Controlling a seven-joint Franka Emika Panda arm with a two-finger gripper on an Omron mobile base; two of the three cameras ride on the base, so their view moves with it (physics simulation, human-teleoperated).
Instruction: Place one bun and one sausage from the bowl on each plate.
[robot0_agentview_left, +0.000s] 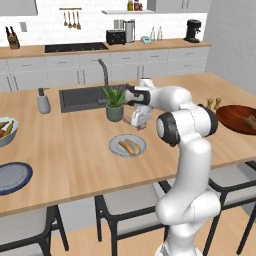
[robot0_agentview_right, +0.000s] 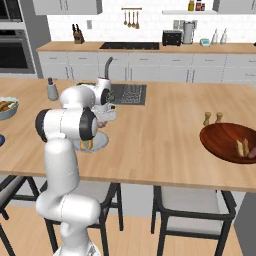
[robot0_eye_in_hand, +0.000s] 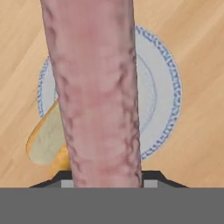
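The sausage (robot0_eye_in_hand: 94, 92) is clamped in the gripper (robot0_agentview_left: 137, 120), which grasps it near 1 end, so that it runs up the middle of the hand view and hides much of what lies below. Directly beneath it is the pale grey-white plate (robot0_eye_in_hand: 164, 87), with a bun (robot0_eye_in_hand: 43, 142) already lying on the plate's left part in that view. In the left base view the gripper hangs above and just behind this plate (robot0_agentview_left: 141, 146), near a small potted plant (robot0_agentview_left: 114, 102) beside the sink (robot0_agentview_left: 80, 97).

The sausage looks light, smooth and slightly yielding; being round, it would likely roll if dropped from height, so a low release alongside the bun seems wise. A grip across its middle would steady it better than an end hold.

The blue-rimmed plate (robot0_agentview_left: 12, 177) sits bare at the counter's left edge, well apart. The dark red-brown bowl (robot0_agentview_right: 220, 142) lies far to the right, with at least 1 more bun (robot0_agentview_right: 242, 146) in it. By my judgement, the 1st plate is nearly served and the 2nd not yet begun.
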